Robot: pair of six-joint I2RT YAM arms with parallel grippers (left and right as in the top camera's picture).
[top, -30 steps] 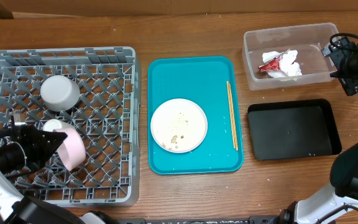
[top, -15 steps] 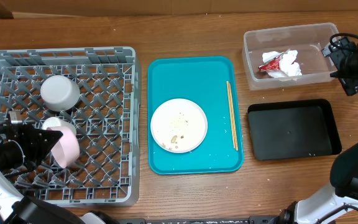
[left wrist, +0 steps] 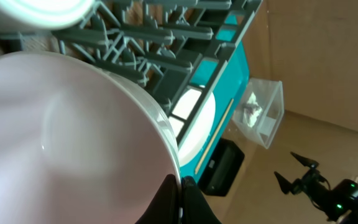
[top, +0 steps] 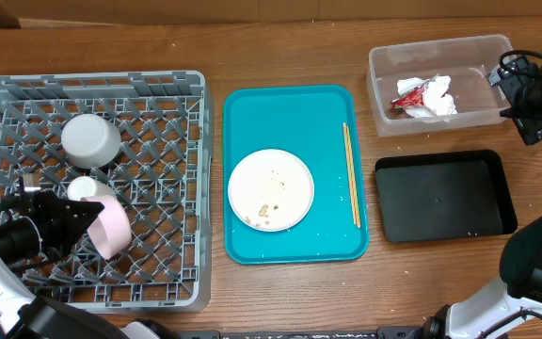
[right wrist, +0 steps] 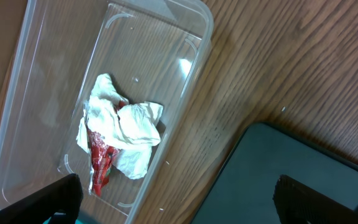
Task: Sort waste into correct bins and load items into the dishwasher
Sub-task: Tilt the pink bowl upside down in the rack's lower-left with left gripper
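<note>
the left jaws pinched the rim of a tilted pale pink bowl over the grey dish rack, near a white cup. the right jaws stood spread beside the clear tub holding a crumpled napkin and a red wrapper.

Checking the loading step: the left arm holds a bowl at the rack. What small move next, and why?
Probably ease the bowl down onto the pegs of the grey rack: the left gripper is shut on its rim, and it looks tilted, not settled.
</note>
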